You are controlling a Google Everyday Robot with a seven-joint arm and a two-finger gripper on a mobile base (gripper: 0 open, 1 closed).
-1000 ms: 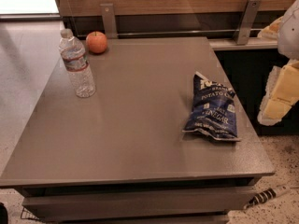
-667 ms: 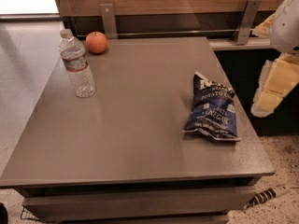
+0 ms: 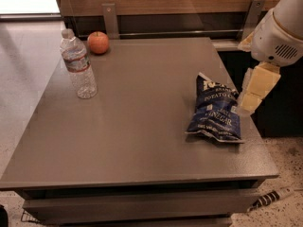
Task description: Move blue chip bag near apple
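At the right edge of the table (image 3: 142,141) the gripper (image 3: 250,100) hovers just beside the one blue chip bag (image 3: 215,110), its fingers spread open, so this looks like the reach, and next it must grasp the bag and carry it far left to the one apple (image 3: 98,42), near the one water bottle (image 3: 79,65).

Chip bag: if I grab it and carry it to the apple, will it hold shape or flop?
The bag looks crinkled and puffy, so it will probably flex, not stay stiff. Likely light for its size. Lying flat on the table, it shouldn't roll. The gripper hangs just right of it.
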